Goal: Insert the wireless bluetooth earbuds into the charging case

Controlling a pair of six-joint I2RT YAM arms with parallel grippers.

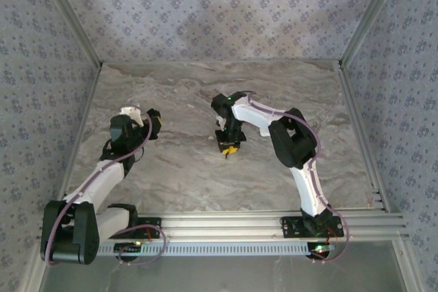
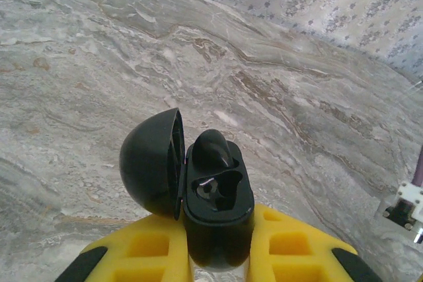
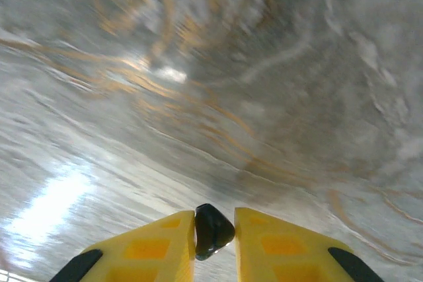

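Jaws of the left gripper (image 2: 221, 255) are clamping the black charging case (image 2: 218, 212) low on its body, over the left part of the marble table (image 1: 287, 94), the case's mouth facing up toward the wrist camera and its domed lid (image 2: 151, 171) hanging open to the left in that view. Those of the right gripper (image 3: 215, 232) are closing on one black earbud (image 3: 213, 228) near the table's middle, its long axis running roughly along the fingers, rounded end pointing out past the tips. Another black earbud (image 2: 213, 153) is sitting in the case's far well.
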